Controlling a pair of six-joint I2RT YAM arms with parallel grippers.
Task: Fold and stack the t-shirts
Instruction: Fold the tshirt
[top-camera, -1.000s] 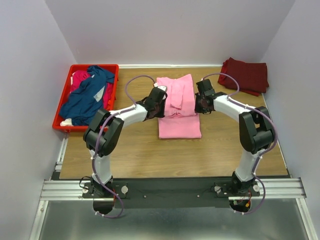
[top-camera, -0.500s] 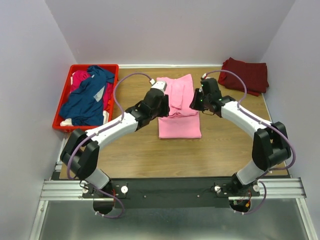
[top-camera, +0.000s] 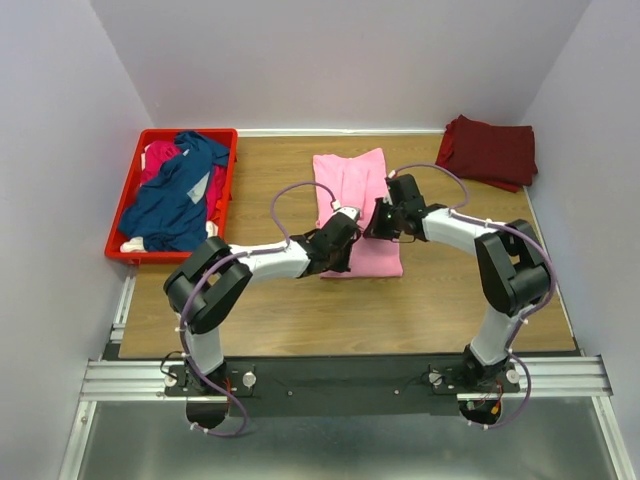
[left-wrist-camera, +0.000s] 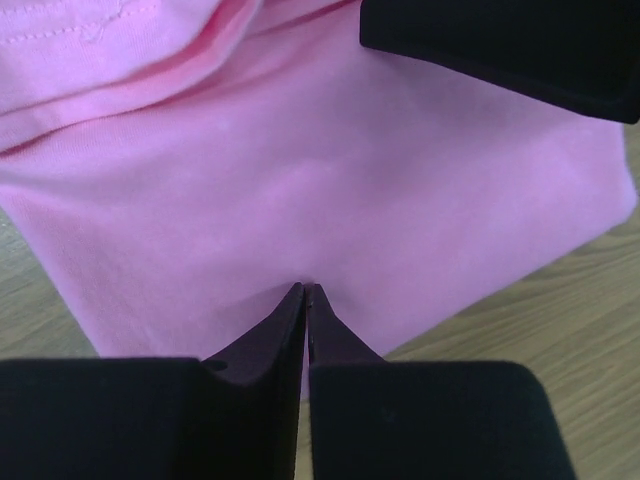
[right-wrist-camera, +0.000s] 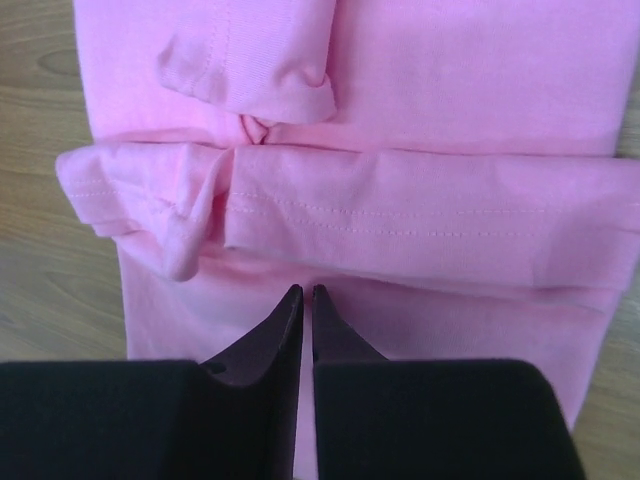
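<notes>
Pale walls (top-camera: 340, 60) enclose a wooden tabletop (top-camera: 280, 310). At its left edge, a red crate (top-camera: 232, 170) holds a navy t-shirt (top-camera: 170, 195) over a magenta t-shirt (top-camera: 158, 155). A light pink t-shirt (top-camera: 350, 180) lies mid-tabletop, with the left claw (left-wrist-camera: 304, 290) and right claw (right-wrist-camera: 303, 292) each pinched closed on its cloth. A maroon t-shirt (top-camera: 490, 150) sits folded in the far right corner.

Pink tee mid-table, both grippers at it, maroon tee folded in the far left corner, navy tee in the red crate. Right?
No. The maroon tee is in the far right corner, not the left; the top external view shows it. Rest holds: pink tee mid-table, left gripper and right gripper at it, navy tee in the red crate.
</notes>
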